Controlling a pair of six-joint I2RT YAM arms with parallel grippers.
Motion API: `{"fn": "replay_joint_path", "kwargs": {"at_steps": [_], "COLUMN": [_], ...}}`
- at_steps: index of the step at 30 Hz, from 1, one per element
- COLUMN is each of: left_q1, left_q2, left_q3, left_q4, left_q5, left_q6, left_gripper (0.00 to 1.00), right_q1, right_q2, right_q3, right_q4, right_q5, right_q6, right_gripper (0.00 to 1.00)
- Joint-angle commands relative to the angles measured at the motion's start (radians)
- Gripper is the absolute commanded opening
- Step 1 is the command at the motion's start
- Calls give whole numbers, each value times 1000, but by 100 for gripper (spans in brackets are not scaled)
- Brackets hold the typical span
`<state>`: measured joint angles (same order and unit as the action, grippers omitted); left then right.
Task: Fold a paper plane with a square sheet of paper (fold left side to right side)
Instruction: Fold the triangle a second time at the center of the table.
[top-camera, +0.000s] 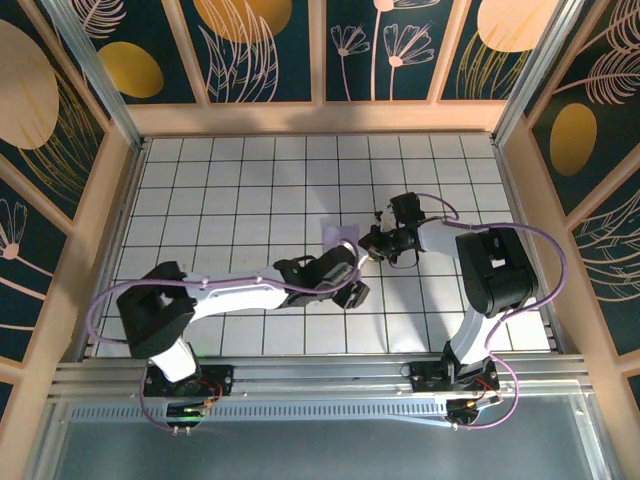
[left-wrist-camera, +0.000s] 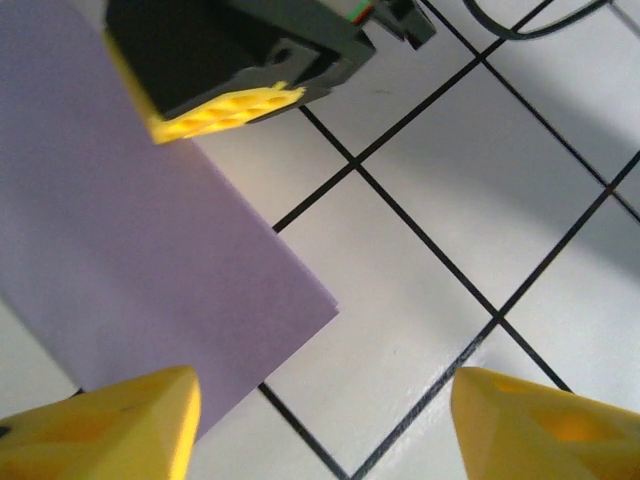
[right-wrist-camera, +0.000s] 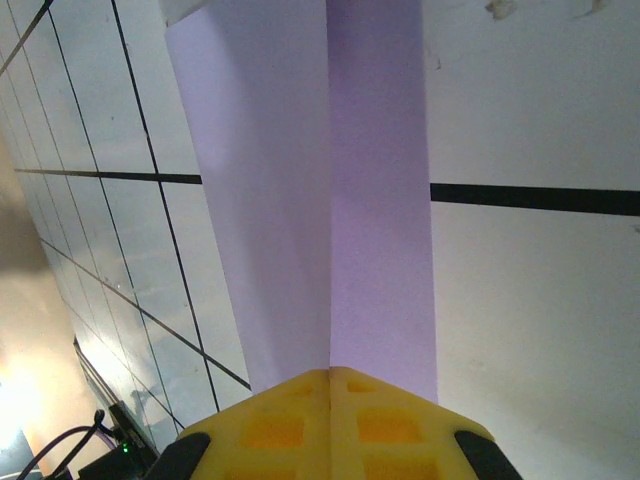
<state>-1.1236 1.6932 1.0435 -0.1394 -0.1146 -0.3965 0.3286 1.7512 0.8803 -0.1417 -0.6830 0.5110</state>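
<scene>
Near the middle of the table (top-camera: 220, 190), your sheet of paper (top-camera: 338, 237) lies folded, its long crease running straight away from the right gripper (right-wrist-camera: 330, 378), which is pinched tight on its near end. Your left gripper (left-wrist-camera: 320, 430) gapes wide and empty, with the sheet's corner just ahead of one of its fingers (left-wrist-camera: 110, 425).

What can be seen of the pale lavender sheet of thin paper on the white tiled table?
The pale lavender sheet of thin paper is plain, matt and unmarked, with clean straight edges. It lies on the white tiled table, and one straight crease runs along it, one side lighter, the other darker. The right gripper, shut, meets the crease end; grip or pressing cannot be told.
</scene>
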Motion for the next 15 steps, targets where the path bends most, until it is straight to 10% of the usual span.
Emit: {"fn": "replay_joint_path", "kwargs": {"at_steps": [1, 15], "left_q1": [-37, -54], "left_q2": [85, 239], "left_q3": [72, 205], "left_q4": [-80, -175], "left_q5": [-130, -261], "left_q6": [58, 68], "left_gripper": [71, 66], "right_q1": [-9, -9], "right_q2": [-13, -8], "right_q3": [22, 19], "right_q4": [-34, -32], "right_q5": [-15, -13], "right_q6": [10, 11], "right_gripper": [0, 0]}}
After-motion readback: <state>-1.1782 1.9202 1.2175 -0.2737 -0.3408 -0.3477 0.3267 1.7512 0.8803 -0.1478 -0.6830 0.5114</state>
